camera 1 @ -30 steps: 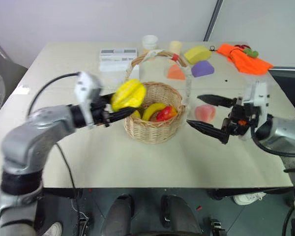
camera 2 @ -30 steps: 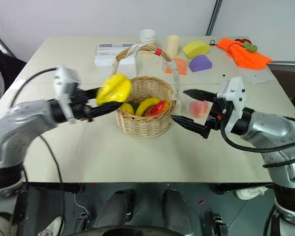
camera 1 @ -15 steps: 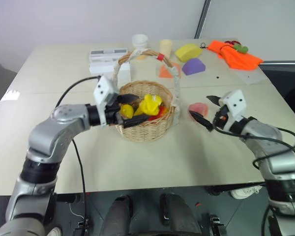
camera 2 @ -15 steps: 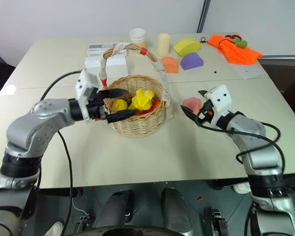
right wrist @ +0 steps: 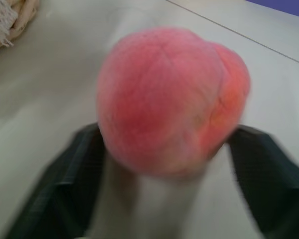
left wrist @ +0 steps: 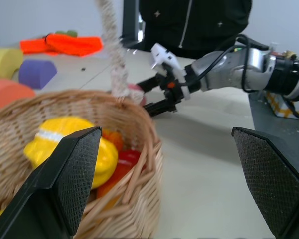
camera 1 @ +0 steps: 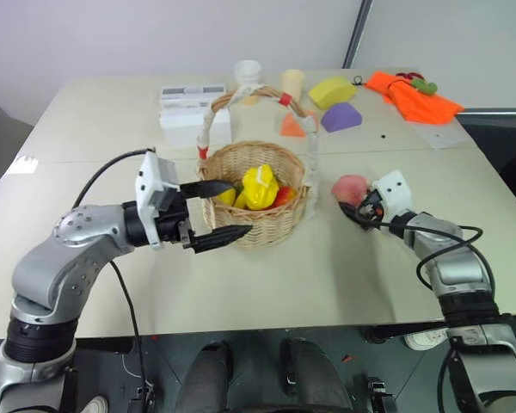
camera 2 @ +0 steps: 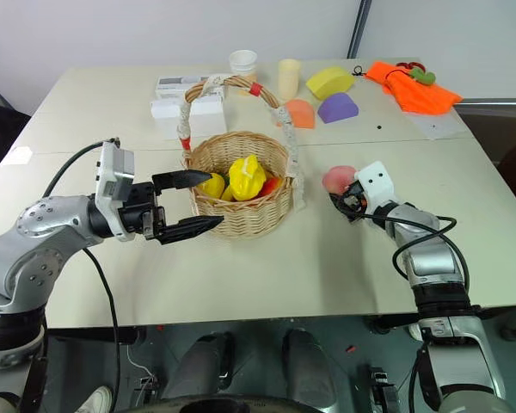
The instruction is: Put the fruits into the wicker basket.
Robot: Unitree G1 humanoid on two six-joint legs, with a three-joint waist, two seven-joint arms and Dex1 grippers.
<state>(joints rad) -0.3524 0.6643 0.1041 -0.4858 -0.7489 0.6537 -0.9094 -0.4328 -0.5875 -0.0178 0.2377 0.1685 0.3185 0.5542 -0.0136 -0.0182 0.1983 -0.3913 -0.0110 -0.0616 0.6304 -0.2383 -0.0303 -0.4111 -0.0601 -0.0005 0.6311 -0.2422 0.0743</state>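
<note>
Pink-orange and round, the peach (right wrist: pixel 172 99) sits on the bench (camera 2: pixel 241 267) right of centre, between the right claw (camera 2: pixel 346 197) fingers, not yet clearly pinched, probably light, smooth and apt to roll, best squeezed across its middle; the left claw (camera 2: pixel 189 203) is spread by the basket (camera 2: pixel 241 219), where the starfruit (camera 2: pixel 246 176) lies.

no readable text, labels or numbers anywhere

Bright even light, soft shadows – peach (right wrist: pixel 172 99) blurred up close (right wrist view)
</note>
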